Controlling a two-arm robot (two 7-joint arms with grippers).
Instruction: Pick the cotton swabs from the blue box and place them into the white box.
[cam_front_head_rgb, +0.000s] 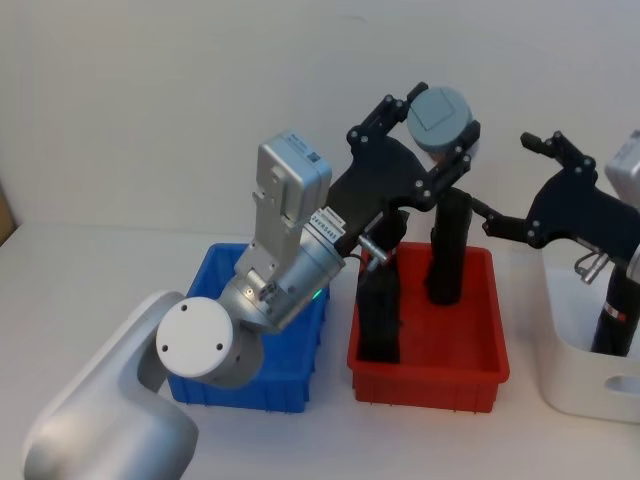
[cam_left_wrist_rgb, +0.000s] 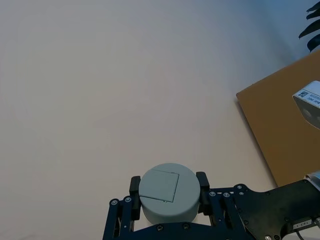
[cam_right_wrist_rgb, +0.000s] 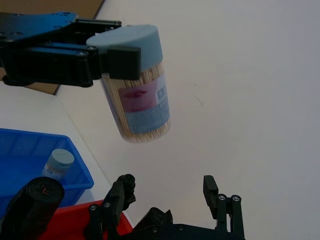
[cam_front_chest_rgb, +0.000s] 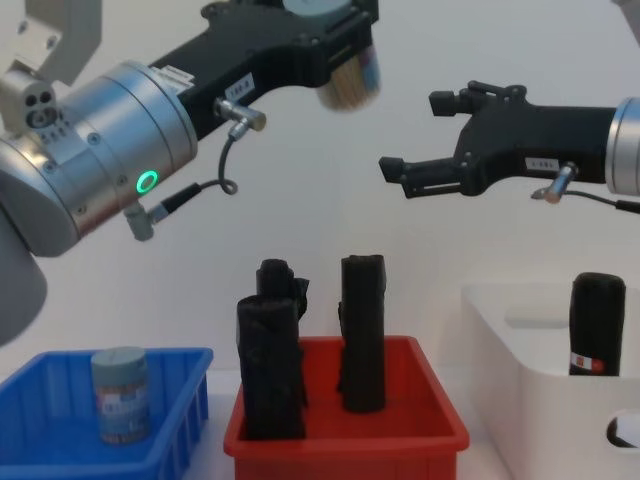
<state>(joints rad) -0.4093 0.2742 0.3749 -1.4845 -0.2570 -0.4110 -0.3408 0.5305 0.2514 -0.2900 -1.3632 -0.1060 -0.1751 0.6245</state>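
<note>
Grey-blue-lidded cotton swabs tub (cam_right_wrist_rgb: 142, 95): seemingly light, rigid, slick plastic; left gripper (cam_front_head_rgb: 437, 125) is pinching its lid; right gripper (cam_front_chest_rgb: 415, 133) is hanging spread.

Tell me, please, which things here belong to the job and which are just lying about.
Job: swab tub held in the left tool, second swab tub in the blue box, white box, open right tool.
Lying about: red bin, black rolls.

Two cotton swab tubs (cam_front_chest_rgb: 121, 393) (cam_front_head_rgb: 438, 115), three boxes (cam_front_head_rgb: 290, 385) (cam_front_head_rgb: 430, 385) (cam_front_head_rgb: 580, 390), at least three black rolls (cam_front_chest_rgb: 362, 330) (cam_front_chest_rgb: 268, 370) (cam_front_chest_rgb: 597, 325)
</note>
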